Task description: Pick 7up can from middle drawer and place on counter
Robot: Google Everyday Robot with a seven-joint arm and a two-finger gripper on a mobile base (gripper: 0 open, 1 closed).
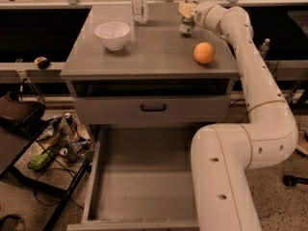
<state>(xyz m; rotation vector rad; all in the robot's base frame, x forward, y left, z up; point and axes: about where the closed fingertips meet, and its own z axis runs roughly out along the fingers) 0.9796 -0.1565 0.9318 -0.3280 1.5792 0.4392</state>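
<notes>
My gripper [186, 9] is over the back right of the counter [154, 52], at the end of the white arm that reaches up along the right side. It is shut on the top of the 7up can [186, 27], a small pale can with green marks, held upright. The can's base is at or just above the counter top; I cannot tell if it touches. The middle drawer [144, 186] is pulled fully out at the bottom of the view, and its grey floor is bare.
An orange [204, 53] lies on the counter just in front of and to the right of the can. A white bowl [112, 34] and a clear bottle [139, 4] stand at the left and back. A closed drawer front with a black handle [154, 108] sits above the open drawer. Clutter [57, 138] lies on the floor at left.
</notes>
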